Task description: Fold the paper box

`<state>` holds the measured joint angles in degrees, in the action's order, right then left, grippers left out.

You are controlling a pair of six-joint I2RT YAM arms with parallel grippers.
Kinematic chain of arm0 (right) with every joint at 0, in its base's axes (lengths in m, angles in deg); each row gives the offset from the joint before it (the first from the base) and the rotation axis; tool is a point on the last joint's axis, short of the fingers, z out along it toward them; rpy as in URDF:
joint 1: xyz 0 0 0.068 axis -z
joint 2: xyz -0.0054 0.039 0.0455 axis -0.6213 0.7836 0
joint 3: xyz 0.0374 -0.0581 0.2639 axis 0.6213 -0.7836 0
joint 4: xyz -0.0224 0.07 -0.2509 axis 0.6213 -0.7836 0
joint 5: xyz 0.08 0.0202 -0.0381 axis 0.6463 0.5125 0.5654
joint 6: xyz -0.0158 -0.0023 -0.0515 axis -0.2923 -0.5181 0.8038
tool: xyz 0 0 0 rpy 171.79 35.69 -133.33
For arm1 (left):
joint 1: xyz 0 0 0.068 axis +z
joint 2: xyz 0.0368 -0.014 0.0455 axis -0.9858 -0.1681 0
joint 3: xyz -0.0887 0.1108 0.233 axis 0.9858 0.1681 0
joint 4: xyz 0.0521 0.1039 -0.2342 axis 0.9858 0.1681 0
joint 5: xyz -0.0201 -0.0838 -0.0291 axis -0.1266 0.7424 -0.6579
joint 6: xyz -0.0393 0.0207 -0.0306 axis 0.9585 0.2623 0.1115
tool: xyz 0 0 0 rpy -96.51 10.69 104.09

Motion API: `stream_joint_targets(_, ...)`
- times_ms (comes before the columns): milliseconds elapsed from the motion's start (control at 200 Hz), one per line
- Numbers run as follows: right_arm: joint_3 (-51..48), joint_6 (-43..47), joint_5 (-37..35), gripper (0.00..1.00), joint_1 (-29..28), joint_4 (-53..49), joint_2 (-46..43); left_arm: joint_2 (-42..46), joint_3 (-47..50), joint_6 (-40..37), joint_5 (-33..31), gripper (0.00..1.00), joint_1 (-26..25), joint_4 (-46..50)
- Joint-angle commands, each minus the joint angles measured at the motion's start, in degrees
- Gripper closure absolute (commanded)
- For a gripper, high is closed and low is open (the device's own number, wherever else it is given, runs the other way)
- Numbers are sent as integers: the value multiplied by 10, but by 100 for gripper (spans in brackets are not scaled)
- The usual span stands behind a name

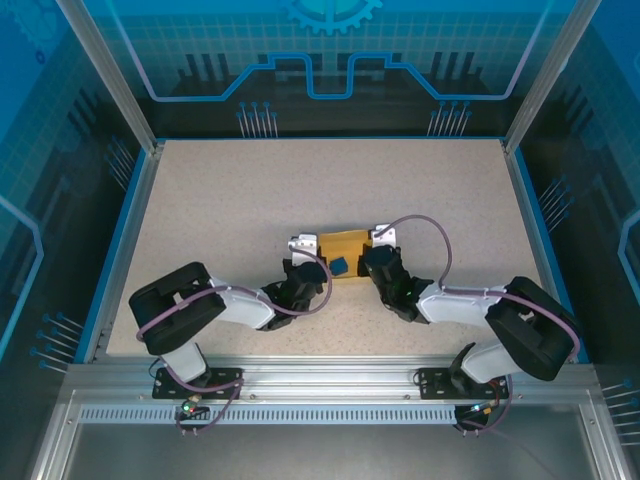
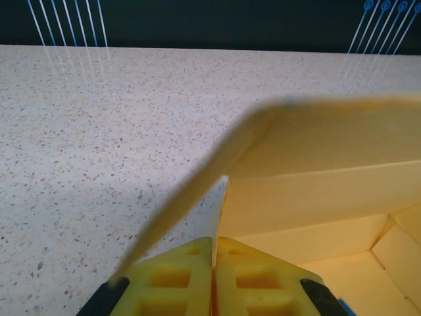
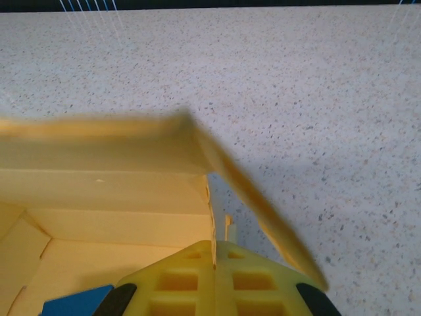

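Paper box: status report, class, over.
Left gripper shut on paper box end wall. Right gripper shut on opposite end. Lid raised, blue cube inside.

The paper box [image 2: 309, 204] lid looks blurred, right side cropped

The box [image 2: 316, 191] was thin, pale yellow card, matt and smooth-faced. The fingers [image 2: 177, 280] were matt yellow moulded plastic with recessed pockets. The table [image 1: 250, 200] had a matt, speckled, finely grained top. The rail [image 1: 320, 385] was bare grey metal.
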<state>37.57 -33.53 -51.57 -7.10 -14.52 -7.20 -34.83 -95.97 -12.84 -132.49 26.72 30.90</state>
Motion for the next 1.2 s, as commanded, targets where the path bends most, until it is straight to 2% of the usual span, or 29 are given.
stream_joint_targets(0,-26,-21,-10,100,-19,3,-4,-16,21,-7,-8,89,-9,-24)
stream_joint_targets(245,-47,-22,-25,100,-33,10,-10,-20,42,-19,-17,87,-17,-52)
stream_joint_targets(465,-50,-21,-47,100,-46,-2,-18,0,52,-25,-18,80,-17,-54)
stream_joint_targets(665,-52,-24,-60,100,-50,-9,-20,25,70,-16,-13,60,-18,-47)
stream_joint_targets(780,-51,-25,-65,100,-54,-12,-18,52,87,-6,-6,54,-18,-38)
stream_joint_targets(1031,-50,-24,-74,100,-60,-16,-18,153,104,18,69,27,-19,83)
stream_joint_targets(1191,-44,-25,-75,100,-62,-18,-13,227,102,6,125,22,-19,152)
